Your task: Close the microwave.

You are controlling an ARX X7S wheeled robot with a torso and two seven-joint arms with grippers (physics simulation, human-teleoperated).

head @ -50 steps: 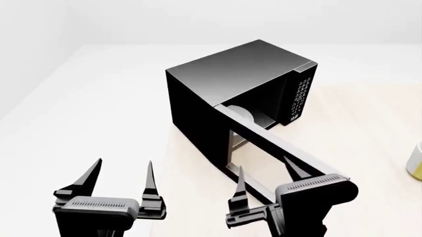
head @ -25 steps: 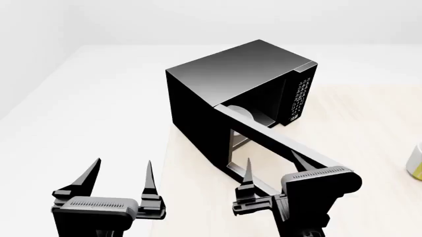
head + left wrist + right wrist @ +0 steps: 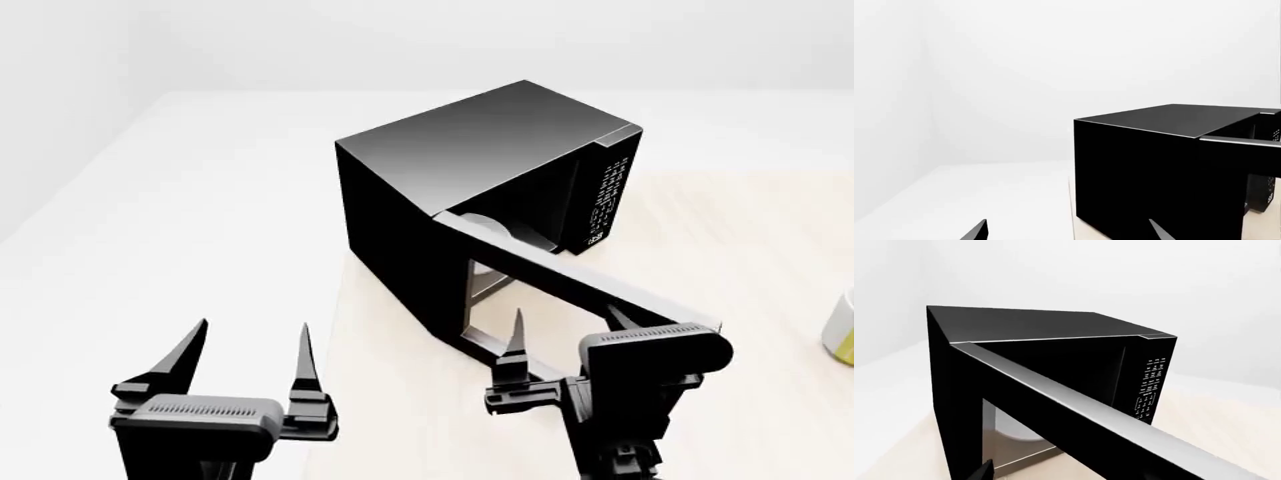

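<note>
The microwave (image 3: 467, 140) is a large glossy black box on the light wood table (image 3: 761, 250). Its door (image 3: 561, 275) stands open, swung out towards me, with the white plate (image 3: 505, 232) and button panel (image 3: 611, 195) showing. My right gripper (image 3: 567, 335) is open, with its fingers on the outer side of the door near its free end. In the right wrist view the door (image 3: 1074, 415) crosses close in front, and one fingertip (image 3: 985, 472) shows. My left gripper (image 3: 250, 355) is open and empty, left of the microwave (image 3: 1141, 170) and apart from it.
A yellow and white mug (image 3: 841, 325) stands at the right edge of the table. White floor (image 3: 200, 220) lies to the left of the table's edge.
My right gripper has moved to the right and a little away from me. The door's free end has swung with it towards the microwave's front. The left arm has not moved.
</note>
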